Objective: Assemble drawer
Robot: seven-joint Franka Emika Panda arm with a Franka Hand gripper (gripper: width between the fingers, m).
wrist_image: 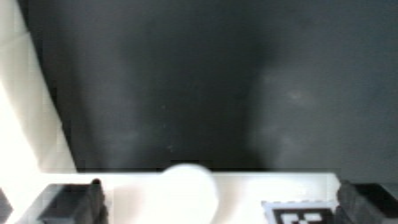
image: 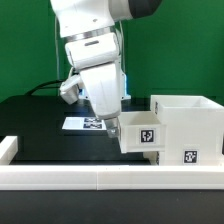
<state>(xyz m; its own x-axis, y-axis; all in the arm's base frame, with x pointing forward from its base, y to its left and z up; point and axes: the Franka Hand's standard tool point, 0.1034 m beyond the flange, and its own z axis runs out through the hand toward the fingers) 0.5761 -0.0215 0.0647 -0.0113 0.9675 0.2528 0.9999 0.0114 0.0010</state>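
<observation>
Starting on the exterior view's left: there's the marker board (image: 83, 124) lying flat on the black table (image: 30, 118), well behind the white rail (image: 60, 176) that runs along the front. Move right and you hit the gripper (image: 113, 133), come down right at the near corner of the drawer box (image: 172, 128). The fingers are spread. In the wrist view you only get dark finger (wrist_image: 68, 204) shapes at the edges, a white panel edge (wrist_image: 214, 186) running between them and a blurry white blob in the middle, so no grip on anything.

The drawer box sits at the right, open side up, tagged faces toward the camera, just behind the rail. Long axis looks like it runs across the view, left to right, though it's cropped at the edge.

My guess is it's pushing the open drawer shut. I'd go slow, keep the push square to the wall, and watch the box doesn't skate sideways.
</observation>
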